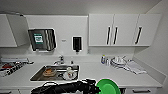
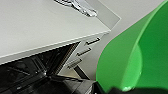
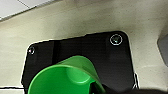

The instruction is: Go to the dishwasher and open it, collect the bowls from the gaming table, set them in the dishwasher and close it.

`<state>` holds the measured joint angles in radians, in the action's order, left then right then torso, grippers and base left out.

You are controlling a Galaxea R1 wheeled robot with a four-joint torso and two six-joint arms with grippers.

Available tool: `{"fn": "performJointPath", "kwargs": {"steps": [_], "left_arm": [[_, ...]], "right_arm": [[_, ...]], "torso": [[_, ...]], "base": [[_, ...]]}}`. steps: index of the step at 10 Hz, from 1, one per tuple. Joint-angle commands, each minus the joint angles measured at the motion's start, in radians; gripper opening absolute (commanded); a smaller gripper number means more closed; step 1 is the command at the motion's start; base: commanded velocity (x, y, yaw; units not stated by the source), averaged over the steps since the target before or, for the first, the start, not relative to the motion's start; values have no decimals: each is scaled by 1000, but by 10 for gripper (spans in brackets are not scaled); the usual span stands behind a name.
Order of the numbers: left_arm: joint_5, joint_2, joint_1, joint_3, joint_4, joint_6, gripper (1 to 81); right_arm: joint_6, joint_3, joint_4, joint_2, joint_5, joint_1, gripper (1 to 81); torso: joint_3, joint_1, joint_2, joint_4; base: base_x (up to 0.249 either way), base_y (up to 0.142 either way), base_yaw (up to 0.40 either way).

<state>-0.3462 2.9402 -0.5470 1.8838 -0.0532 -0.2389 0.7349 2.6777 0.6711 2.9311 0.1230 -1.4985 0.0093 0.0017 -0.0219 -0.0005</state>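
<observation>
I can read no text, brand, number or sign here. The wall-mounted dispenser (image 1: 42,39) in front of me carries a green-and-white label (image 1: 38,38), but its print is too blurred to make out. A small dark mark (image 1: 64,40) sits on the white wall panel beside it, and I cannot read that either.

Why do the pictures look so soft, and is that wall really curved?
Head view: wide-angle lens bends the white cabinets and walls near the edges; lighting is even and bright, with a reflection on the shiny box on the wall. Left wrist view: the big green bowl sits too close, so it blurs. Right wrist view: the small green bowl looks soft too, over a black pad.
</observation>
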Motion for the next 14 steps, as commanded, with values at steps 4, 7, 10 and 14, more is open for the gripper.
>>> {"fn": "performJointPath", "kwargs": {"steps": [4,7,10,14], "left_arm": [[-2,44,198,3,6,-5,10],[-2,25,215,6,7,-5,10],[-16,21,229,6,13,-6,10],[-37,21,213,8,1,-5,811]], "right_arm": [[3,2,2,-7,-31,63,10],[4,4,2,-8,-31,63,10],[4,3,4,-7,-31,66,10],[1,2,5,-5,-31,68,10]], "torso": [[0,0,0,0],[0,0,0,0],[0,0,0,0],[0,0,0,0]], "base": [[0,0,0],[0,0,0],[0,0,0],[0,0,0]]}}
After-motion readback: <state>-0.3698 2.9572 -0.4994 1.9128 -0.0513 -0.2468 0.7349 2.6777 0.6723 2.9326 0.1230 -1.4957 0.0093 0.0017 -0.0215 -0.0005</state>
